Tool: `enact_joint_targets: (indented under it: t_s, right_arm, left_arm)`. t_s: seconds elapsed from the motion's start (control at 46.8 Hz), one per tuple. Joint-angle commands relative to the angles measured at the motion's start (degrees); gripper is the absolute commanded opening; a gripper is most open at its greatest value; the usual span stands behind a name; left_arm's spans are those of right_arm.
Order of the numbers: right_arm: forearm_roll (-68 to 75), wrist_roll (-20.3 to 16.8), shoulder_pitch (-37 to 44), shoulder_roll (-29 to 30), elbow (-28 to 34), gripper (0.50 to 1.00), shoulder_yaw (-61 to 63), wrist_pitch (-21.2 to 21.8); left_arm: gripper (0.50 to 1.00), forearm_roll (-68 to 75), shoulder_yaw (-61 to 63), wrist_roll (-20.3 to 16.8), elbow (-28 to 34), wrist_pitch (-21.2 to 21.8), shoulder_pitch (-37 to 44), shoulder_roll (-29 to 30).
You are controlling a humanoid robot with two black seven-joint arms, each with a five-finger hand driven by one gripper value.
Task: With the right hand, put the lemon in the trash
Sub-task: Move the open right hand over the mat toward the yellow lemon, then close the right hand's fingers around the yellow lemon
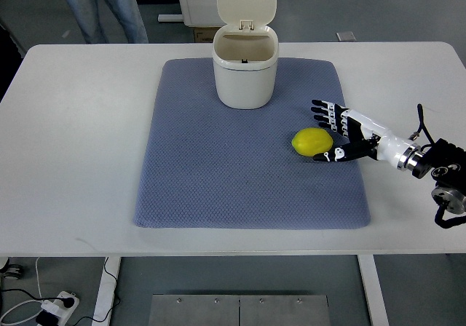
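Note:
A yellow lemon (312,142) lies on the blue-grey mat (218,180), right of centre. My right hand (325,132) reaches in from the right edge, its fingers spread open just right of the lemon; the thumb lies by the lemon's lower right and the other fingers by its upper right. It holds nothing. A small cream trash bin (245,71) stands at the mat's far edge with its lid flipped up and its mouth open. The left arm is out of view.
The mat lies on a white table (73,137). A person's legs (102,6) stand beyond the table's far left edge. A power strip (54,308) and cables lie on the floor at the lower left.

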Motion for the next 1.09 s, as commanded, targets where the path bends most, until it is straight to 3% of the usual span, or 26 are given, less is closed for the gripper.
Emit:
enact_joint_targets:
  t_s: [0.0,0.128,0.385,0.62,0.919,1.068]
  right_arm:
    - [0.0,0.0,0.0,0.3,0.1,0.989,-0.1,-0.1]
    - [-0.1,0.0,-0.1,0.7,0.1,0.981,-0.1,-0.1]
    - [-0.2,0.0,-0.5,1.1,-0.1,0.901,-0.1,-1.6]
    - [-0.4,0.0,-0.9,1.2,-0.1,0.761,-0.8,-1.6]
    - [-0.4,0.0,-0.9,1.8,-0.6,0.5,-3.7,-3.3]
    - [-0.3,0.0,-0.3,1.8,-0.6,0.5,-3.6,-3.2]
  left_arm:
    - [1.0,0.0,0.0,0.0,0.0,0.0,0.0,0.0]
    - [1.0,0.0,0.0,0.0,0.0,0.0,0.0,0.0]
    - [1.0,0.0,0.0,0.0,0.0,0.0,0.0,0.0]
    - [1.0,0.0,0.0,0.0,0.0,0.0,0.0,0.0]
    - [1.0,0.0,0.0,0.0,0.0,0.0,0.0,0.0]
    - [1.0,0.0,0.0,0.0,0.0,0.0,0.0,0.0]
